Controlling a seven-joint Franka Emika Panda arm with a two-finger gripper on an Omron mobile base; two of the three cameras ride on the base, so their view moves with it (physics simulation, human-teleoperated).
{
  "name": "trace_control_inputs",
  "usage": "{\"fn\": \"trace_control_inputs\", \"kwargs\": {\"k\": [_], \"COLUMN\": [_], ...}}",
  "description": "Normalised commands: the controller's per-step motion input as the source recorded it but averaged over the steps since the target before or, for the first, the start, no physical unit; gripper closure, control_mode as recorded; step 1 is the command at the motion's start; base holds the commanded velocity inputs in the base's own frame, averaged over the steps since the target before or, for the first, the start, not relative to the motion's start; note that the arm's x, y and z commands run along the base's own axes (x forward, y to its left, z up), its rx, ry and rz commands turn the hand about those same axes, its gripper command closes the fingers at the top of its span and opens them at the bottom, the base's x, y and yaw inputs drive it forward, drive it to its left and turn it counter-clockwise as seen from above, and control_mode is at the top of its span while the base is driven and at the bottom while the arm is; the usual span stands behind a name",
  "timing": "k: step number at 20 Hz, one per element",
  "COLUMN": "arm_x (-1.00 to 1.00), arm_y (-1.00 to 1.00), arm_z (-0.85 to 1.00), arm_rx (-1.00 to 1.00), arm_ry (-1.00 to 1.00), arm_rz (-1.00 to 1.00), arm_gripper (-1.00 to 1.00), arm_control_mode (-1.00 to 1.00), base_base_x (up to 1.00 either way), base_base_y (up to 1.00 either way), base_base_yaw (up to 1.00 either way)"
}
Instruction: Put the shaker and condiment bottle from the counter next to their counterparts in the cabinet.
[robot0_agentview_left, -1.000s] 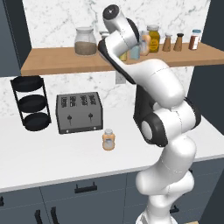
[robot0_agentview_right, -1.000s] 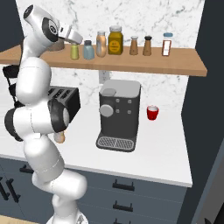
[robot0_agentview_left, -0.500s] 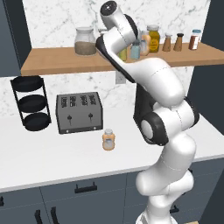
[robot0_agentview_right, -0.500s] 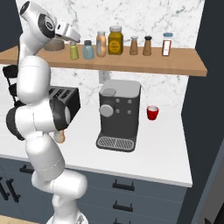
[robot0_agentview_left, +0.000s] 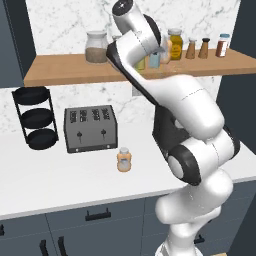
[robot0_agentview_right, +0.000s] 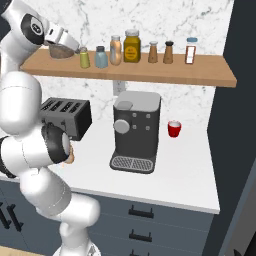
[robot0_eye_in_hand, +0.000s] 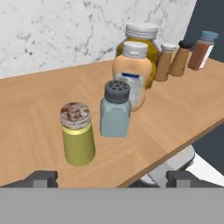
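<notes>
Shaker (robot0_eye_in_hand: 78, 139) stands upright on the cabinet (robot0_eye_in_hand: 35, 113) shelf just beside the pale blue shaker (robot0_eye_in_hand: 115, 111), free of the gripper (robot0_eye_in_hand: 111, 178), whose fingers are spread and empty. Half done. Condiment bottle (robot0_agentview_left: 124, 160) remains on the counter (robot0_agentview_left: 60, 185), near the toaster (robot0_agentview_left: 90, 128).

White marble wall (robot0_agentview_left: 65, 25) w/ grey veining behind everything. Dark grey-blue panels (robot0_agentview_right: 242, 100) flank it both sides. Lower cabinetry: dark grey-blue drawers (robot0_agentview_right: 150, 225) w/ black handles (robot0_agentview_left: 98, 215). On the worktop, a black 4-slot toaster (robot0_agentview_left: 90, 128) near the wall, black 3-tier round rack (robot0_agentview_left: 34, 117) just left of it, dark grey coffee machine (robot0_agentview_right: 135, 131) further right w/ a small red cup (robot0_agentview_right: 173, 128) beside it. Light soft & even, faint shadows under appliances. Floor barely visible, pale wood strip at bottom corner (robot0_agentview_right: 15, 251).
</notes>
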Motion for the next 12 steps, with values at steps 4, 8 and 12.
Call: {"fn": "trace_control_inputs", "kwargs": {"k": [4, 8, 12], "arm_x": [-1.00, -0.92, -0.55], "arm_y": [0.00, 0.00, 0.01], "arm_z": [-0.25, -0.21, -0.19], "arm_rx": [0.00, 0.00, -0.01], "arm_ry": [0.00, -0.07, -0.13], "arm_rz": [-0.01, -0.08, -0.19], "arm_gripper": [-1.00, -1.00, -1.00], "arm_control_mode": [-1.00, -1.00, -1.00], "base_base_x": [0.00, 0.00, 0.00], "base_base_y": [0.00, 0.00, 0.00], "base_base_yaw": [0.00, 0.00, 0.00]}}
